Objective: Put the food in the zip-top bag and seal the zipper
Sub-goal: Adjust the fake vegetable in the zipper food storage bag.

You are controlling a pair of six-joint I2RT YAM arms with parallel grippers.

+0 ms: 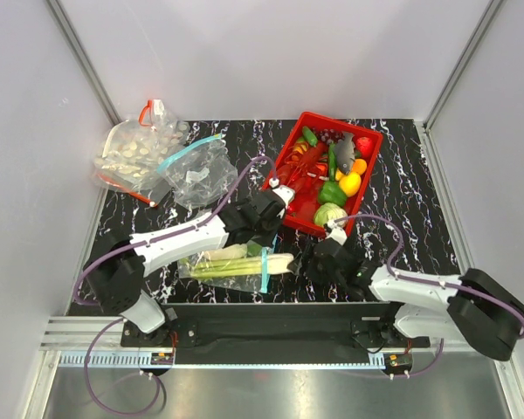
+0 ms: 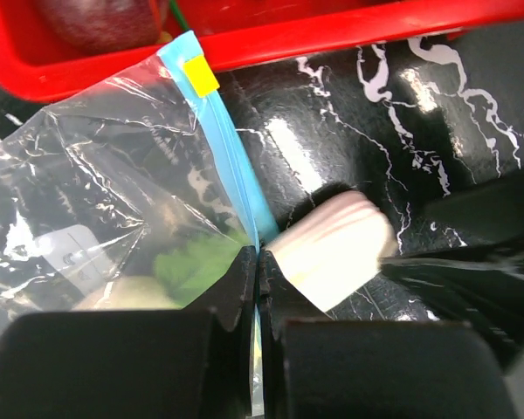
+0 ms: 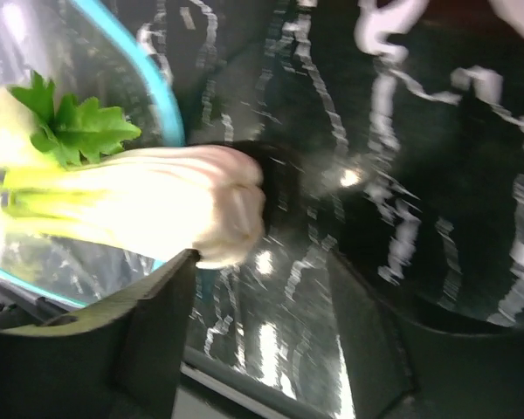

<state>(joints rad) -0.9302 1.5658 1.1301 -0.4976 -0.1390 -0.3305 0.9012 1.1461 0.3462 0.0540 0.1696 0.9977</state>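
Observation:
The zip-top bag [image 1: 214,266] lies flat near the table's front edge, its teal zipper [image 1: 265,269] on its right side. A bunch of celery lies inside, and its white end [image 2: 332,249] pokes out past the zipper [image 2: 236,166]. My left gripper [image 2: 258,262] is shut on the zipper strip, and in the top view it [image 1: 264,240] sits at the strip's far end. My right gripper [image 1: 312,258] is open just right of the celery's end [image 3: 210,209] with nothing between its fingers [image 3: 157,323]. Green leaves [image 3: 70,131] show through the plastic.
A red basket [image 1: 367,175] with toy produce and a grey fish stands right behind the bag. At the back left lie a bag with a red zipper [image 1: 131,157] and another clear bag [image 1: 196,170] with a teal strip. White walls enclose the table.

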